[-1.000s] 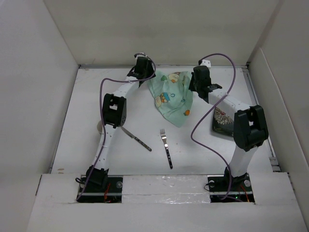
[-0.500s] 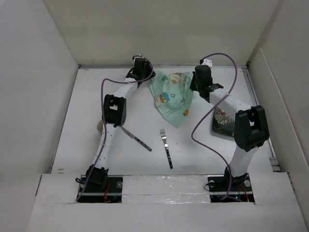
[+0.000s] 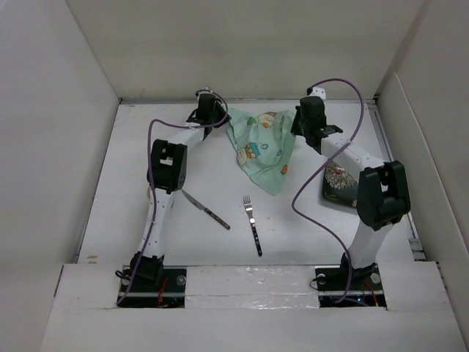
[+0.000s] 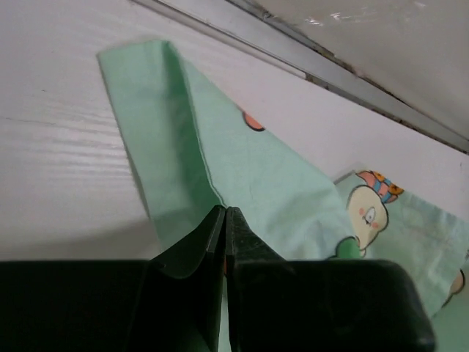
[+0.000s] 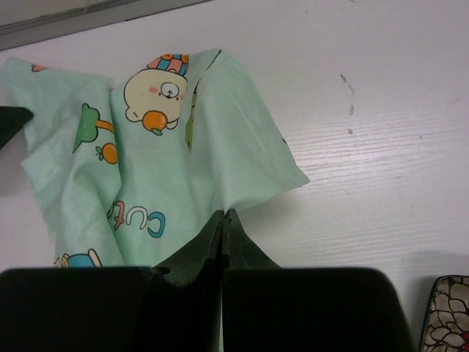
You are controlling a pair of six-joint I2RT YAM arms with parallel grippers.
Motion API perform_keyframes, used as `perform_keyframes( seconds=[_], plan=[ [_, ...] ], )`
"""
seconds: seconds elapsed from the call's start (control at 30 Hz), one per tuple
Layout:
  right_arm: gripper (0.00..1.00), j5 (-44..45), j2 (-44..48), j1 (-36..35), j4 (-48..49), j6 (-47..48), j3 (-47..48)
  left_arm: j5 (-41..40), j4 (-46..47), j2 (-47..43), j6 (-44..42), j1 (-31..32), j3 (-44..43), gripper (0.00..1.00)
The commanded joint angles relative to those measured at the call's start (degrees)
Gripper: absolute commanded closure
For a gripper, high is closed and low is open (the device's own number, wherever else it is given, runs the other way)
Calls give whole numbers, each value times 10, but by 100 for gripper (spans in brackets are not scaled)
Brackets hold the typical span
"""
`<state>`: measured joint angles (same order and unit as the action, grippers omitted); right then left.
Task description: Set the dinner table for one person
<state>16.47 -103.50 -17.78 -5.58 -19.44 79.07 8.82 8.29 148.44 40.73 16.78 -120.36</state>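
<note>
The mint-green cartoon-printed cloth (image 3: 260,147) lies partly spread at the far middle of the white dinner table (image 3: 139,161). My left gripper (image 3: 218,117) is shut on the cloth's left edge, its tips (image 4: 225,209) pinching a fold of the cloth (image 4: 278,183). My right gripper (image 3: 299,126) is shut on the cloth's right corner, its tips (image 5: 223,213) pinching the cloth (image 5: 146,169) well above the table. A fork (image 3: 253,224) and a knife (image 3: 207,210) lie at the near middle. A patterned plate (image 3: 338,183) sits on the right, partly under my right arm.
White upright panels (image 3: 66,110) edge the table on the left, back and right. The back wall's metal strip (image 4: 352,81) runs close behind the cloth. The plate's corner (image 5: 447,315) shows in the right wrist view. A purple cable loops off each arm.
My left gripper has barely moved at the cloth's edge. My right gripper has moved slightly farther back. The cloth's top edge is about as wide as before between them.
</note>
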Motion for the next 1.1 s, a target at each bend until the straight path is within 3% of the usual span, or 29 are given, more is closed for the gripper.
perform_keyframes(
  seconds=[0.0,0.07,0.1,0.27,0.43,0.57,0.73,0.87,0.93,1.0,1.07],
  plan=[
    [100,-16,41,15,19,17,60,-3,56,-193,-37,2,55,100],
    [100,-21,58,15,17,26,91,-33,89,-317,-53,-9,154,100],
    [100,-21,62,15,17,26,91,-33,89,-318,-53,-9,154,100],
    [100,-81,79,43,-5,18,145,-72,153,-506,-70,-14,309,100],
    [100,-92,110,43,-2,15,158,-111,160,-604,-75,-14,385,100],
    [100,-122,60,57,-42,13,229,-158,175,-705,-95,15,462,100],
    [100,-152,-68,92,-87,0,317,-159,197,-732,-65,27,570,100],
    [100,-160,-184,103,-121,10,404,-143,249,-676,-65,27,670,100],
    [100,-179,-242,103,-148,12,462,-114,270,-643,-69,36,684,100],
    [100,-177,-260,108,-145,7,472,-141,270,-604,-91,66,689,100],
    [95,-152,-262,108,-141,0,462,-151,254,-586,-101,84,685,92]
  ],
)
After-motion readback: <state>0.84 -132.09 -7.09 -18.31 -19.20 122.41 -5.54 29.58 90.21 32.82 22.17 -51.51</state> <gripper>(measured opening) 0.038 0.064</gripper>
